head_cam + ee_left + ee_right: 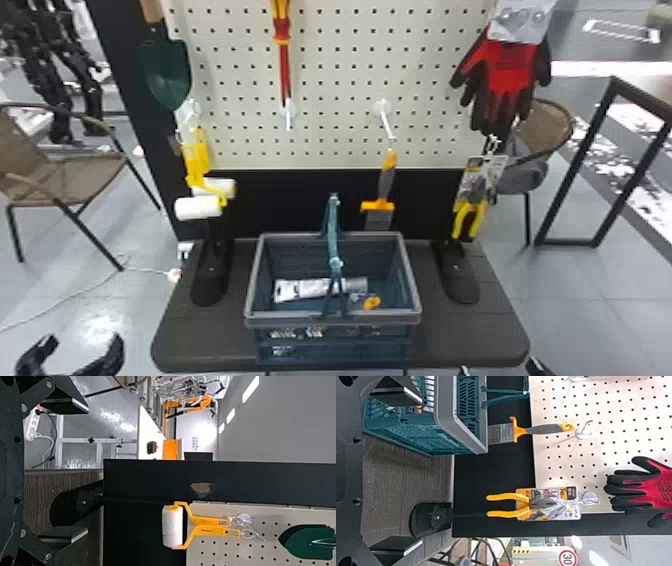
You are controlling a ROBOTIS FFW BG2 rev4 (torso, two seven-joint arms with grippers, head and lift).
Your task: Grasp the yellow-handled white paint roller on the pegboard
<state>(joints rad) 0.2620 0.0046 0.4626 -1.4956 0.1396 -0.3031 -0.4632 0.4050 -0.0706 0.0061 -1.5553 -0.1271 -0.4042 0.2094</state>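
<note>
The white paint roller (202, 195) with its yellow handle (196, 157) hangs from a hook at the pegboard's (340, 75) lower left corner, above the dark table (475, 330). It also appears in the left wrist view as the roller (172, 526), well ahead of my left gripper (67, 469). That gripper is open and holds nothing. In the head view the left gripper (72, 357) sits low at the bottom left, off the table and far below the roller. My right gripper (399, 471) is open too, over the table's right side, facing the packaged pliers (530, 504).
A teal basket (260, 280) with an upright handle stands mid-table, holding a tube. On the pegboard hang a green trowel (165, 75), a red screwdriver (283, 55), a yellow-and-grey-handled paintbrush (382, 195), pliers (472, 200) and red-black gloves (502, 75). Black stand feet (212, 270) flank the basket.
</note>
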